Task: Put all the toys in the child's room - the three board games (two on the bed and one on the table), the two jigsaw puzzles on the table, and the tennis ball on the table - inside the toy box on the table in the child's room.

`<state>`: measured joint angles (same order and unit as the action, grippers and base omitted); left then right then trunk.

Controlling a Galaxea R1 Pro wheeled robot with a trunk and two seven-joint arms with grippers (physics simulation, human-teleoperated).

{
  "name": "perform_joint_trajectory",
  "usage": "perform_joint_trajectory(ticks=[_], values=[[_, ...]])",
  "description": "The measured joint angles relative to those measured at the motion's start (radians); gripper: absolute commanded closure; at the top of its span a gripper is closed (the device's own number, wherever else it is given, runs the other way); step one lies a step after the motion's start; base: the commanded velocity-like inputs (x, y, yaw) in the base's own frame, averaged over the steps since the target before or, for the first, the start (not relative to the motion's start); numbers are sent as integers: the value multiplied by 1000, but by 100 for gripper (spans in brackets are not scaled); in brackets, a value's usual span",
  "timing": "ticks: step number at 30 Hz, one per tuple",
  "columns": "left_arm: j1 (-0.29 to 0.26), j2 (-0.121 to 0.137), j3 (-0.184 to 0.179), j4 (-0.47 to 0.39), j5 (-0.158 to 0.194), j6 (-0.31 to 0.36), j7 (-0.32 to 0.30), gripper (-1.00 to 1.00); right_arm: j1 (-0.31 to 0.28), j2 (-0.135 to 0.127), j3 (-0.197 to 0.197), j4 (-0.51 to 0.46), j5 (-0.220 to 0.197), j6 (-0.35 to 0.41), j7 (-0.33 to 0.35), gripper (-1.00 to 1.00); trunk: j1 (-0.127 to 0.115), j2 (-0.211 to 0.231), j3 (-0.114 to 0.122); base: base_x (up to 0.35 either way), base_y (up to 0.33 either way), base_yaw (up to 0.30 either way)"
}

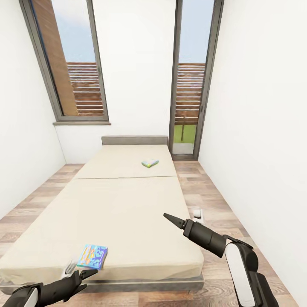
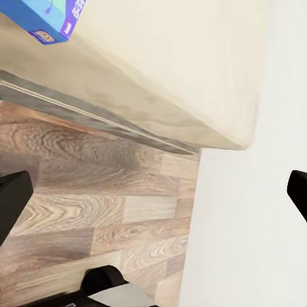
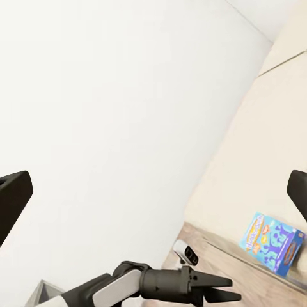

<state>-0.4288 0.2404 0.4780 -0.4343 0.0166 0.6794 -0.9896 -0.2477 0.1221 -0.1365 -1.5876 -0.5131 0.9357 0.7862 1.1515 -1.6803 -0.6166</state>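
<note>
Two board games lie on the beige bed [image 1: 128, 204]. A blue one [image 1: 92, 256] rests near the foot corner on the left, and a green-and-white one [image 1: 150, 163] lies far up near the headboard. My left gripper [image 1: 81, 274] hovers open just below and in front of the blue game, past the mattress edge. The left wrist view has that game's corner [image 2: 48, 16] above the wood floor. My right gripper [image 1: 170, 219] is open over the bed's right side, holding nothing. The right wrist view catches the blue game [image 3: 272, 238]. The table, toy box, jigsaw puzzles and tennis ball are out of view.
White walls close in on both sides, with strips of wood floor [image 1: 213, 200] beside the bed. A small white camera is mounted on my right arm's wrist. Tall grey-framed windows [image 1: 189, 76] stand behind the headboard.
</note>
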Motion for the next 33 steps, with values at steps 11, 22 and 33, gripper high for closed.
perform_joint_trajectory(ticks=[11,22,33], values=[[-2,34,13,-1,1,9,-13,-100,0,0,-1,1,0,-3,-1,-100,42,-77,-34,0,0,0],[-61,83,68,-7,18,112,-20,-100,0,-2,-7,2,0,-3,-1,-100,84,-154,-69,0,0,0],[-76,103,135,-1,61,136,-17,-100,0,-5,-9,2,1,-3,-1,-100,127,-231,-103,0,0,0]])
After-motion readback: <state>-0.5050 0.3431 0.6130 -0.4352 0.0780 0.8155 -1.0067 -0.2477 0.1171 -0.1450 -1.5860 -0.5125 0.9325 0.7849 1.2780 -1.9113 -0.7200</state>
